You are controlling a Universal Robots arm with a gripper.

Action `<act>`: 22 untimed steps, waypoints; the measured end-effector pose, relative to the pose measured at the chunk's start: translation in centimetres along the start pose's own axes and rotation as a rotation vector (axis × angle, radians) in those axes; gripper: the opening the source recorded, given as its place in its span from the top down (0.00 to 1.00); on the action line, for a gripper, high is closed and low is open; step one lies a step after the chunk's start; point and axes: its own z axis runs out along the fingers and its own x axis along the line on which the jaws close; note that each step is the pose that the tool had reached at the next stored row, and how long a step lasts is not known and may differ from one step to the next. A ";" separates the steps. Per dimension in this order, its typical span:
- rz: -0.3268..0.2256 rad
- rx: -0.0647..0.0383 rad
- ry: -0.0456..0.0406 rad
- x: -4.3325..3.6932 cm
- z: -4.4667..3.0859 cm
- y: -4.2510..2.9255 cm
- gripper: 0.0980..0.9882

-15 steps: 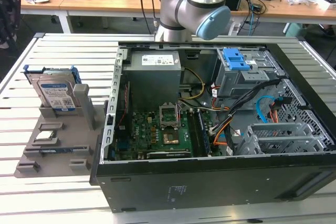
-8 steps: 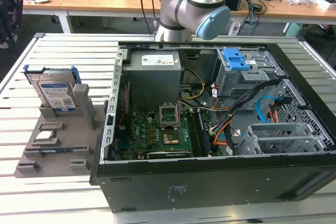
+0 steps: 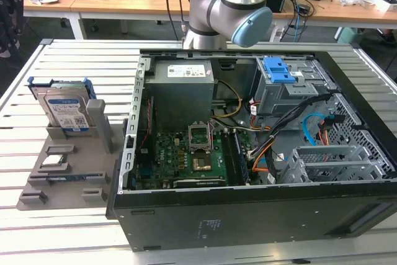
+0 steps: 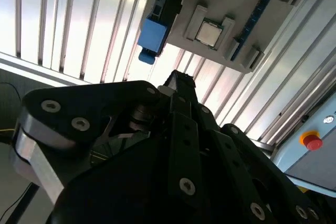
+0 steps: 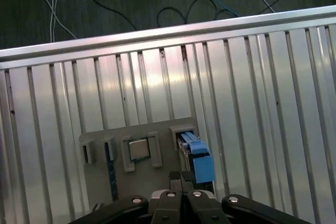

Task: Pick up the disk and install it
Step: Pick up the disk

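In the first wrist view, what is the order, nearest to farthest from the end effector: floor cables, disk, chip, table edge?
1. Disk, in the holder slot beside the end effector.
2. Chip, in the holder's pocket.
3. Table edge, beyond the holder.
4. Floor cables, off the table.

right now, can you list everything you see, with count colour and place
disk: 1, silver with blue bracket, upright in the grey holder, exterior view's left
processor chip: 1, silver, flat in the holder
holder: 1, grey, on the table
computer case: 1, black, open, centre
latch: 1, blue, inside the case
table: 1, silver slats, under everything
arm: 1, grey and light blue, beyond the case
end effector: 1, black, above the holder
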 end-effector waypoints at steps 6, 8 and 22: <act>0.000 0.000 0.0000 0.00 0.00 0.00 0.85; 0.000 0.000 0.0000 0.00 0.00 0.00 0.71; -0.001 0.000 0.0000 -1.88 0.05 0.24 0.57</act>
